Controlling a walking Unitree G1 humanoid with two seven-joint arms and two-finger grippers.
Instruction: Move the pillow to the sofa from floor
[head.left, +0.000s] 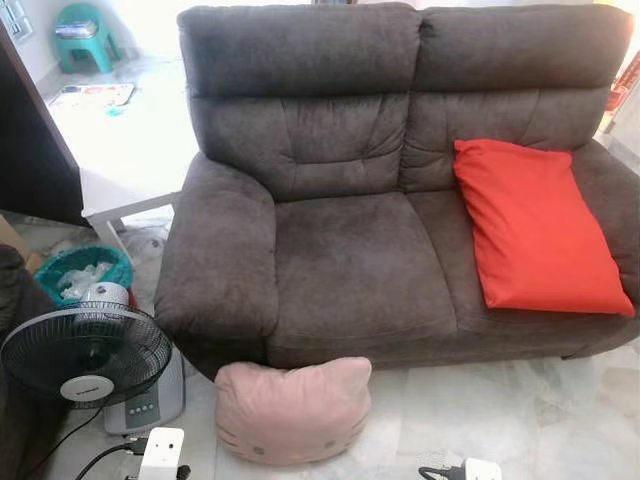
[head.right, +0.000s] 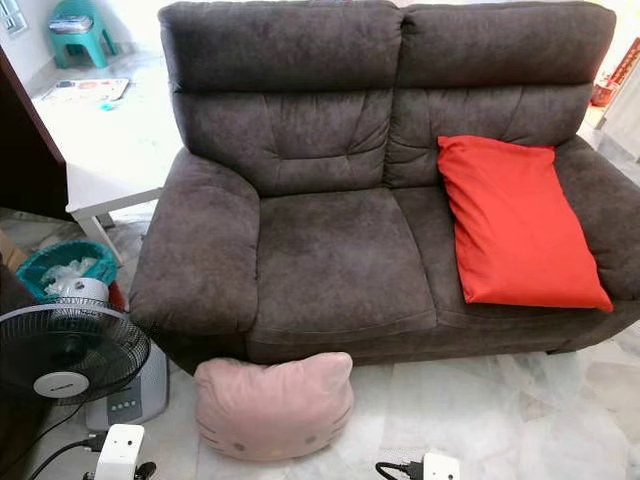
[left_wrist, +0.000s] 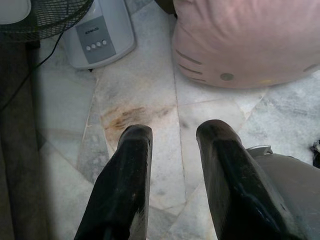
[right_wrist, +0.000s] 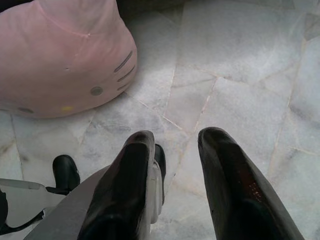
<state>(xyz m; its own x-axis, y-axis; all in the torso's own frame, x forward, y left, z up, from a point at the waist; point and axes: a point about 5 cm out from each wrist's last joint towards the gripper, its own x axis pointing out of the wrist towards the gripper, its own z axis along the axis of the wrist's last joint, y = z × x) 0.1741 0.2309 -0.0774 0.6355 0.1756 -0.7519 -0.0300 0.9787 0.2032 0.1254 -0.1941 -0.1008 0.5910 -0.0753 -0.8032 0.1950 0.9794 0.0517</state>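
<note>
A pink cat-face pillow (head.left: 293, 410) lies on the marble floor, leaning against the front of the dark brown sofa (head.left: 350, 260) below its left seat. A red pillow (head.left: 535, 225) rests on the sofa's right seat. In the left wrist view my left gripper (left_wrist: 175, 131) hangs open over the floor tiles, a short way from the pink pillow (left_wrist: 250, 40). My right gripper (right_wrist: 177, 137) is open too, low over the floor, with the pink pillow (right_wrist: 60, 55) ahead and nothing between its fingers.
A black standing fan (head.left: 85, 355) with a grey-white base stands to the left of the pillow, with cables on the floor. A teal basket (head.left: 80, 272) and a white table (head.left: 130, 150) sit beside the sofa's left arm.
</note>
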